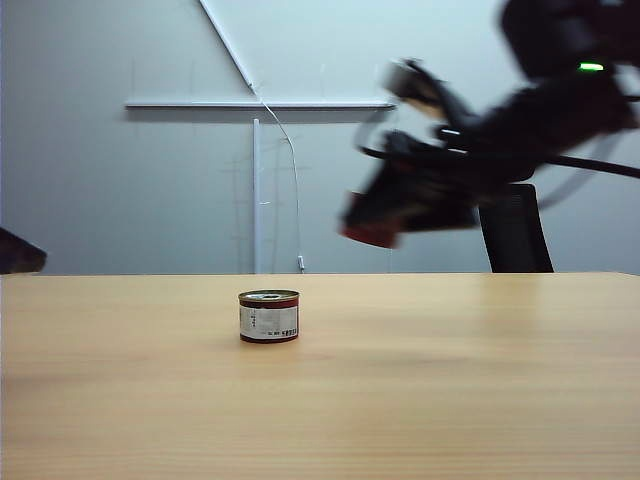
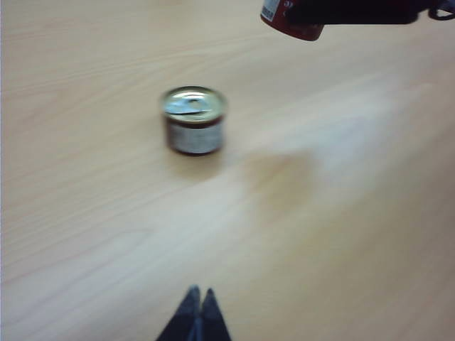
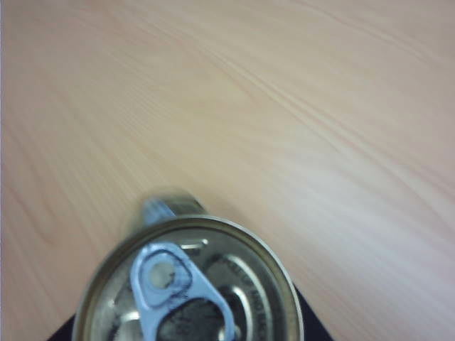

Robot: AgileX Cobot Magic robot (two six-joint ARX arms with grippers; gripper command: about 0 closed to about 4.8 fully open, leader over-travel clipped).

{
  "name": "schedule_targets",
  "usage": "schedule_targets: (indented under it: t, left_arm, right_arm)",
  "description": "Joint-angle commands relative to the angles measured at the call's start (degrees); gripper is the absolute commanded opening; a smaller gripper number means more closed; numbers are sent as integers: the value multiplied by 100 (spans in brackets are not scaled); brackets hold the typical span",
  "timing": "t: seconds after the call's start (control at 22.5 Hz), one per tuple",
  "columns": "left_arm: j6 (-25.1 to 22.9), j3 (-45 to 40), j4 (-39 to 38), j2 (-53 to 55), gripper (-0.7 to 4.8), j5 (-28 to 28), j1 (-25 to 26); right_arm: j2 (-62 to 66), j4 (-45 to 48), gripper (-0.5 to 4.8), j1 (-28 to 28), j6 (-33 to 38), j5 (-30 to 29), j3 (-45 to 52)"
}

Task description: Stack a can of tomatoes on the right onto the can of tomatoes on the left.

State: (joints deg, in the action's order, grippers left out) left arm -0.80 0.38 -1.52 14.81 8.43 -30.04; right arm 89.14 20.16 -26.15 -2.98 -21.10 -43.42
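While the exterior view blurs the right gripper (image 1: 375, 225) carrying the held can (image 1: 368, 235) above the table (image 1: 450, 380), we note the left can (image 1: 269, 316) standing alone; the left wrist view shows the left gripper (image 2: 198, 312) closed; the right wrist view shows the held can's lid clamped.

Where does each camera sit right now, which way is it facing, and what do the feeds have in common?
Exterior view: low at the table edge, looking level across it at the standing can; right gripper carries the held can in the air.
Left wrist view: above the table, looking down; left gripper fingers together, empty.
Right wrist view: looking down over the held can's lid; the fingers barely show.
Shared: exterior and left wrist views both show the two cans.
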Motion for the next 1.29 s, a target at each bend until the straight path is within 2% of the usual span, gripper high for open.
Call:
schedule_targets:
  t: [0.04, 0.18, 0.36, 0.67, 0.89, 1.29]
  left_arm:
    - [-26, 13, 33, -44, -2, -59, 413]
    - [-24, 13, 37, -168, -2, -111, 426]
    - [-26, 13, 37, -302, -2, -109, 426]
    - [-26, 13, 33, -317, -2, -111, 426]
    - [-26, 13, 33, -319, -2, -111, 426]
    - [-26, 13, 33, -319, -2, -111, 426]
  right_arm:
    - [634, -105, -6, -463, 15, 184, -868]
    - [994, -511, -6, -625, 13, 509, -1377]
    - [1287, -887, -6, -758, -33, 546, -1788]
    - [1537, -883, -6, -970, -33, 612, -1875]
    - [1639, -879, -5, -1104, -70, 1095, -1875]
    - [1644, -986, -5, -1095, -188, 1091, -1873]
